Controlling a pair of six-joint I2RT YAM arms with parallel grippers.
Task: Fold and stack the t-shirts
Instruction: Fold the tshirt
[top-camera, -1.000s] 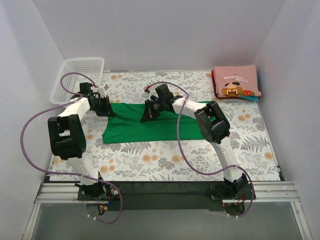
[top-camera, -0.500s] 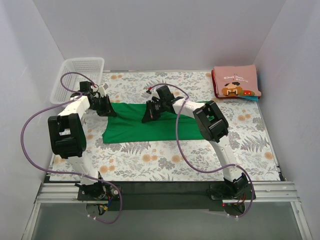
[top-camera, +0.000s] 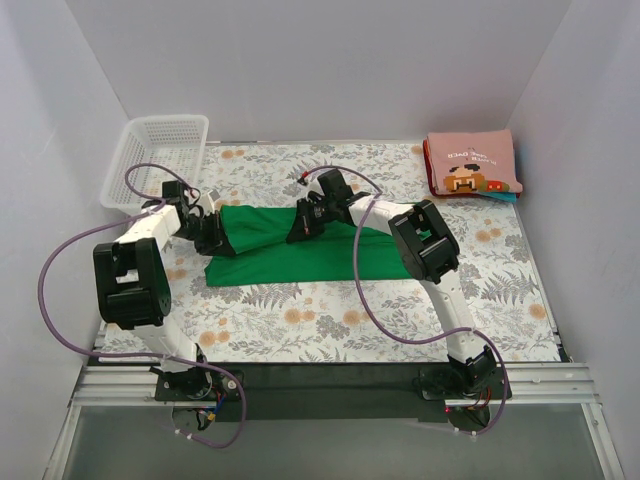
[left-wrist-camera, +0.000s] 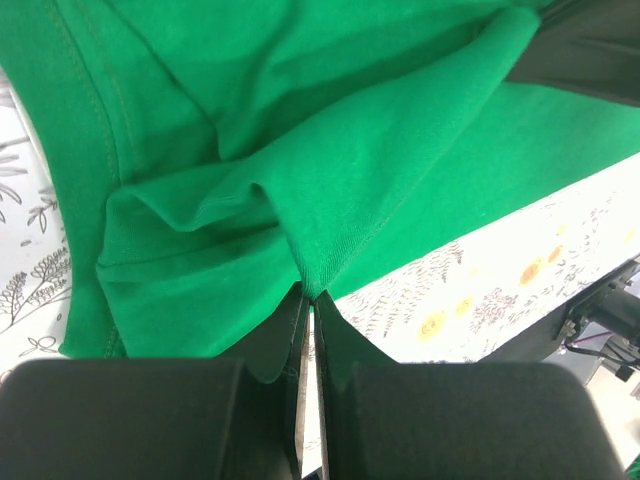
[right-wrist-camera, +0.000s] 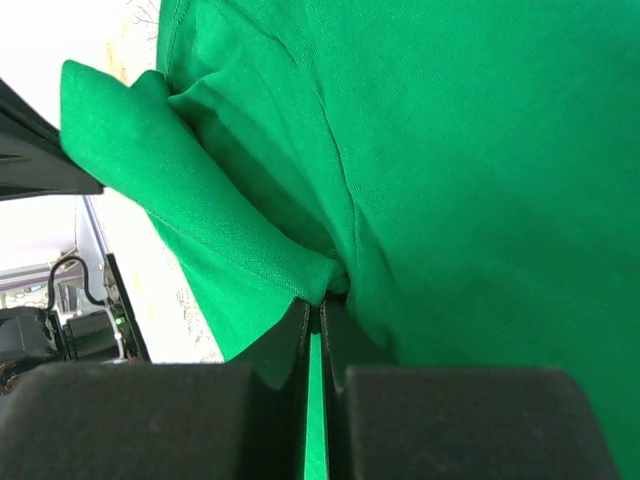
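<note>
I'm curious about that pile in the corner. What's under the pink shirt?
A teal shirt lies under the pink shirt; only a thin edge peeks out at its near right corner. A red cloth also shows along the left edge, but anything else underneath cannot be seen.

Top external camera looks down from above the near edge, whole table (top-camera: 300, 325) in frame. Wrist cameras look along left gripper (left-wrist-camera: 311, 297) and right gripper (right-wrist-camera: 318, 305), very close on the green t-shirt (left-wrist-camera: 330, 130) all three share.
</note>
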